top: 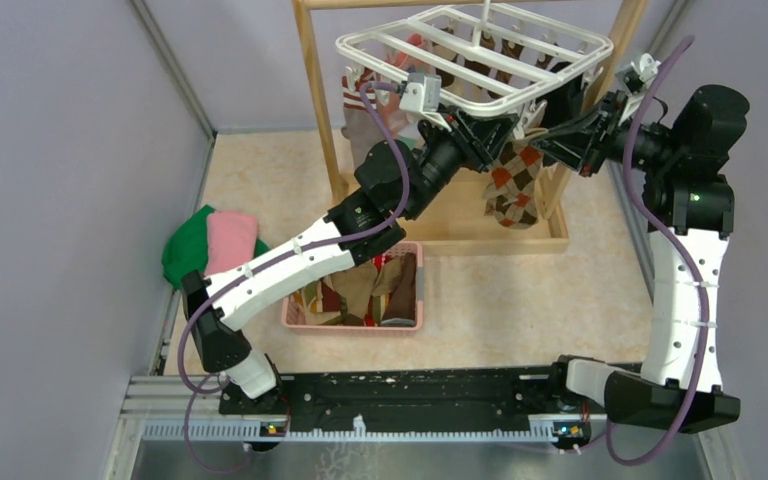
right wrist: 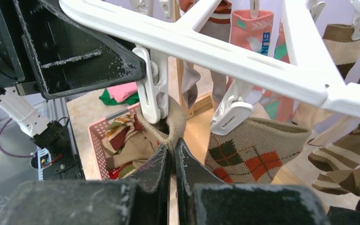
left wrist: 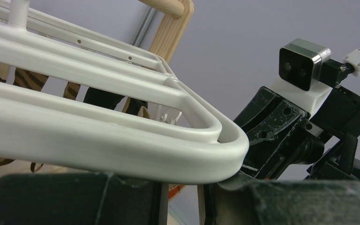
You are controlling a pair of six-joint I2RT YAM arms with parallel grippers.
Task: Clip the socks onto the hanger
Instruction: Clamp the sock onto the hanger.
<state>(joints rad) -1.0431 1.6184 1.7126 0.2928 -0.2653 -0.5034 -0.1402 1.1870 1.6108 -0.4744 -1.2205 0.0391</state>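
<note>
Left hand [left wrist: 180, 183]: at the near rim of the hanger [top: 560, 42], which hangs from the wooden stand [top: 320, 110] at the far side of the counter [top: 530, 300]. In its wrist view the rim's rounded corner lies across the two fingers. The fingertips are covered by the rim, so the grip is not plain; it appears pinched on the rim.

Right hand [right wrist: 172, 143]: fingers pressed together, with the cuff of a tan sock [right wrist: 176, 119] pinched at their tips. The cuff sits directly under a white clip [right wrist: 152, 89]. Whether the clip has bitten the fabric cannot be determined.

Just beside it, a second clip [right wrist: 232, 110] holds an argyle sock [right wrist: 253, 154]. Further socks hang behind it, cut off by the frame bars: a pink sock [right wrist: 251, 28] and a striped sock [right wrist: 337, 159].

Below, the pink basket [top: 405, 322] holds more socks, partly hidden under the left arm. Folded cloths [top: 210, 245] lie at the left wall.
</note>
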